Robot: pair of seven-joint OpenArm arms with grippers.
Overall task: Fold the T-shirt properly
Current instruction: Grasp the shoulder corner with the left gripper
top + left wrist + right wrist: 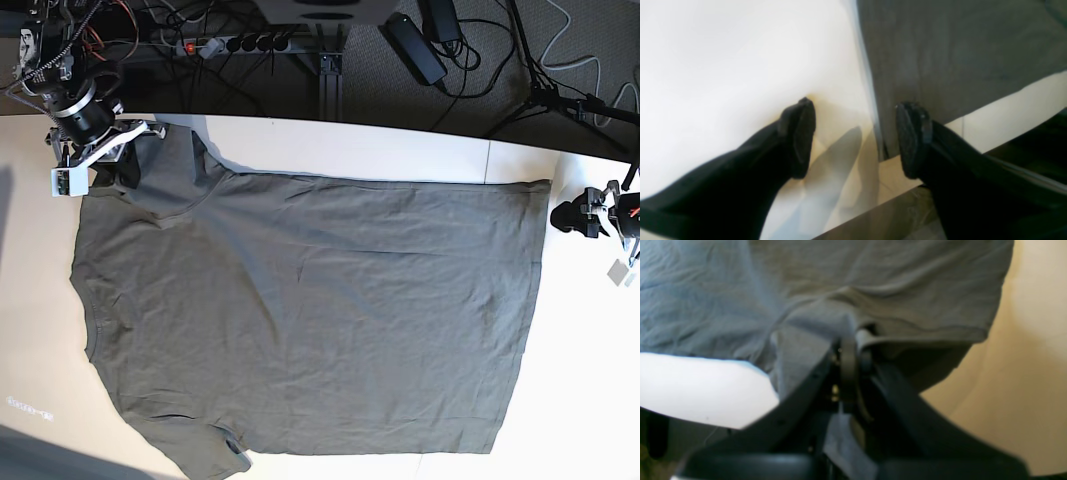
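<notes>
Right pincer (850,373) pinched T-shirt (310,320) sleeve, far-left corner of worktop (420,150). Shirt lay flat, long axis left-right. Left pincer (855,136) spread, empty, just beside hem, far right.

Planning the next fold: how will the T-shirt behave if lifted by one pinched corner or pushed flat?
Likely floppy: the T-shirt lies flat and wrinkled on the table, and cloth drapes and bunches where the right gripper pinches it. Probably light, since that small pinch holds the sleeve up. A push would likely crease it rather than slide it whole. The left gripper stands open beside the hem.
</notes>
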